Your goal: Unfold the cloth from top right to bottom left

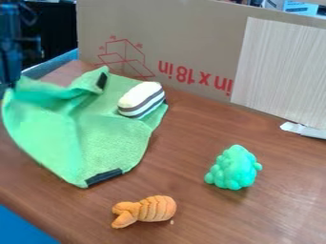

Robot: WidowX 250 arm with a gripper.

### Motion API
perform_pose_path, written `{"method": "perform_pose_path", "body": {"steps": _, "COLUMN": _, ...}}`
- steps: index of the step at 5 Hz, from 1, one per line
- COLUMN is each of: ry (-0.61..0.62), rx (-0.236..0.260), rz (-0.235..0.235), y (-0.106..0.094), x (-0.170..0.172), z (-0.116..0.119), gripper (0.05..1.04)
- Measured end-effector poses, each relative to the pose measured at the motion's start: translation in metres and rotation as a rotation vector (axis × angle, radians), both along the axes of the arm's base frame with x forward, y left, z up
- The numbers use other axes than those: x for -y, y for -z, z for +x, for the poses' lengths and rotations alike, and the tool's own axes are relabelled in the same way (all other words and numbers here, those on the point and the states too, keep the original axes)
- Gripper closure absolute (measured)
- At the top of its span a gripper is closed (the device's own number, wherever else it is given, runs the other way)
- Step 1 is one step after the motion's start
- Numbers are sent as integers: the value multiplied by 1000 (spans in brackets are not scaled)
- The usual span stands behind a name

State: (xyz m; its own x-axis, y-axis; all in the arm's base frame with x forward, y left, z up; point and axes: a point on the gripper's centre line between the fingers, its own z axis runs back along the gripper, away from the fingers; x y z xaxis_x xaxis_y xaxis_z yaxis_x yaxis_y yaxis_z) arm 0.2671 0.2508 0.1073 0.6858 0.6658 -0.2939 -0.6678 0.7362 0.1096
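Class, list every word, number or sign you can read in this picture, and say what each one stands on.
"in x 18 in": red print, upside down, on the cardboard.
Marks around the red box drawing, also on the cardboard: too small to read.
Print on the blue-and-white item behind: too blurred to read.

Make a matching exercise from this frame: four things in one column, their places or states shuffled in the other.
1. cloth
2. striped toy
3. bumpy toy
4. segmented toy

A. rightmost of the four
B. orange, nearest the view's bottom edge
C. rumpled, reaching farthest left
D. lying on top of another of the four

Pairs: 1-C, 2-D, 3-A, 4-B
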Motion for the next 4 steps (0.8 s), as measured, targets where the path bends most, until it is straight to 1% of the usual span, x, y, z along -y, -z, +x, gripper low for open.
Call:
{"method": "perform_pose_path", "body": {"steps": 1, "ry": -19, "rx": -19, "rz": 28, "y": 5, "x": -16, "z": -7, "gripper": 633}}
{"method": "perform_pose_path", "body": {"steps": 2, "ry": -52, "rx": -17, "rz": 64, "y": 1, "x": -31, "z": -15, "gripper": 331}}
{"method": "perform_pose_path", "body": {"steps": 3, "ry": -22, "rx": 9, "rz": 117, "y": -8, "x": -33, "z": -14, "gripper": 97}}
{"method": "perform_pose_path", "body": {"steps": 4, "ry": 138, "rx": 100, "rz": 144, "y": -45, "x": -7, "z": 3, "gripper": 82}}
